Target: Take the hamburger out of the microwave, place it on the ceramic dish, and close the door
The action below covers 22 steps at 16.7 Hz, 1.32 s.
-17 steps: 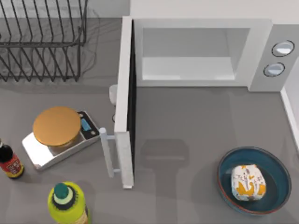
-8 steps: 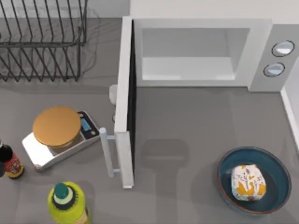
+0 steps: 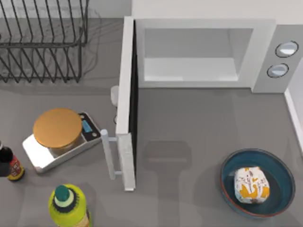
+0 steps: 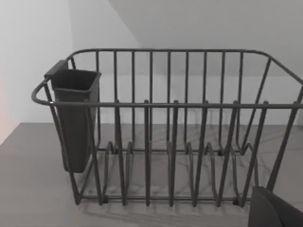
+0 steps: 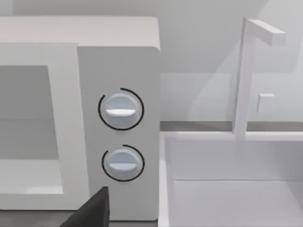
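We see the white-paper-wrapped hamburger with orange marks (image 3: 251,184) lying in the blue glazed ceramic dish (image 3: 232,165) at 4 o'clock; the white boxy microwave (image 3: 208,52), at 1 o'clock, has its white hinged door (image 3: 126,109) wide open.

Grey table top (image 3: 189,123), plain white wall (image 4: 33,56) behind, white sink (image 5: 227,179) with upright tap (image 5: 244,75) at right, even soft light
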Each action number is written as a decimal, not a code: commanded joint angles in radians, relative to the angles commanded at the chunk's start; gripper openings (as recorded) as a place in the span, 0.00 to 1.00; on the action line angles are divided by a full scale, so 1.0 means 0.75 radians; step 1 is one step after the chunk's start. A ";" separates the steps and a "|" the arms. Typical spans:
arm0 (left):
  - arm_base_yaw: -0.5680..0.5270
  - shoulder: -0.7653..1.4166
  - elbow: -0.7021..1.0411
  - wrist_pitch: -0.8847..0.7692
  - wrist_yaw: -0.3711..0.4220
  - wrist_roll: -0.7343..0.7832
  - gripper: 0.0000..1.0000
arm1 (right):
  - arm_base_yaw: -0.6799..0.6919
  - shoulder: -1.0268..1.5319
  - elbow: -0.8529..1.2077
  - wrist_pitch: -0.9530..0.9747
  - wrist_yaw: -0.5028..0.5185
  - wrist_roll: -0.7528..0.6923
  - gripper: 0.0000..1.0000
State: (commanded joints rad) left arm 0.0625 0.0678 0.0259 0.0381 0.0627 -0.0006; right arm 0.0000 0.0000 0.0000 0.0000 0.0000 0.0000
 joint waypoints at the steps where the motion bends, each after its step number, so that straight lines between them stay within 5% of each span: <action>1: 0.005 0.001 -0.001 0.002 0.005 0.000 0.00 | 0.000 0.000 0.000 0.000 0.000 0.000 1.00; 7: 0.207 0.025 -0.021 0.045 0.207 0.001 0.00 | 0.000 0.000 0.000 0.000 0.000 0.000 1.00; 12: 0.212 0.025 -0.015 0.045 0.213 0.001 0.00 | 0.000 0.000 0.000 0.000 0.000 0.000 1.00; 16: 0.085 0.172 0.116 -0.061 0.119 -0.072 0.00 | 0.000 0.000 0.000 0.000 0.000 0.000 1.00; 22: -0.329 0.711 0.524 -0.394 -0.189 -0.294 0.00 | 0.000 0.000 0.000 0.000 0.000 0.000 1.00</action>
State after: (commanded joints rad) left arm -0.1840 0.6011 0.4191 -0.2577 -0.0792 -0.2210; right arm 0.0000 0.0000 0.0000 0.0000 0.0000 0.0000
